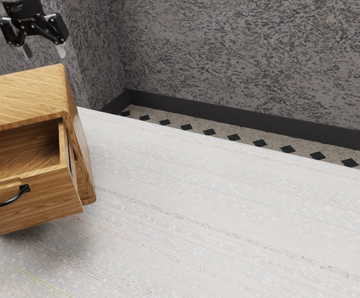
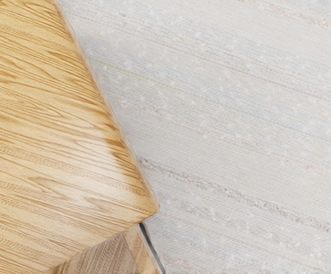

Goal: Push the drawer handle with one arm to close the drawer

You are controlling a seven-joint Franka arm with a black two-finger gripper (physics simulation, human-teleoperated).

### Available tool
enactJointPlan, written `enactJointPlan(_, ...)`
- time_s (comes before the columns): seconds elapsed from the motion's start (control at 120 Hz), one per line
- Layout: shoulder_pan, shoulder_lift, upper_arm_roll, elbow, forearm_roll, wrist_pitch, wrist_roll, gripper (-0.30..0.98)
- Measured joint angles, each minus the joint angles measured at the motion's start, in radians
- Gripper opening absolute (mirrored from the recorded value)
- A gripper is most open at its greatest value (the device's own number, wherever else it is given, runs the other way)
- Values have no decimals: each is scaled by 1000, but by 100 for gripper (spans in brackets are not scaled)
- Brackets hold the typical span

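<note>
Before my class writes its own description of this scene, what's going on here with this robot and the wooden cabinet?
A robot arm is here to push a drawer closed, but right now it is handling nothing. Its gripper hangs open in the air, higher than the wooden cabinet. The drawer stands pulled out, with its black handle on the front and nothing touching it. So the push has yet to be made.
</note>
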Motion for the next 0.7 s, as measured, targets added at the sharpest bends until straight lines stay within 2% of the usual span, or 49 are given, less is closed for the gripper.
enactJointPlan(0.208,-4,7,0,5,-5,3,20,67)
enactJointPlan(0.3,76,42,-11,123,-14,-5,42,67)
enactJointPlan(0.367,102,-12,-16,210,-14,-19,55,67)
enactJointPlan(0.542,181,-57,-20,243,-5,-40,84,67)
enactJointPlan(0.633,150,-60,-18,201,-3,-69,95,67)
enactJointPlan(0.7,48,-129,-18,81,7,-109,98,67)
